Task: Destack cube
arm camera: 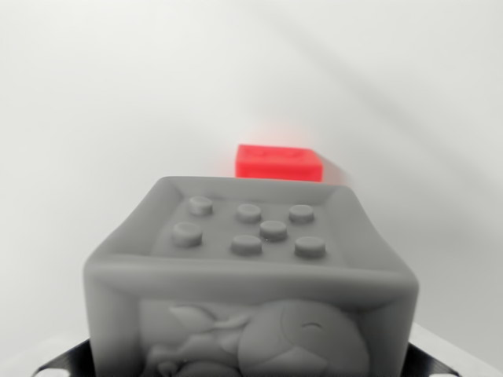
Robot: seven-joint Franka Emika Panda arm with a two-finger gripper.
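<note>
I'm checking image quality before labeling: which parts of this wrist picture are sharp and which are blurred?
Wrist view: the grey cube is fairly sharp on its studded top, softer at its near face; the red block behind is blurred with a glowing edge; lighting is even, shadows faint.

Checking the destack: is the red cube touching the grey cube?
Cannot tell. In the wrist view the grey cube hides the red cube's base, so no contact or gap shows.

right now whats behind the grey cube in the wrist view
A red block shows just past the grey cube, only its upper part visible. The grey cube hides its lower part and whatever it rests on. Nothing else shows behind it but a plain white surface.
</note>
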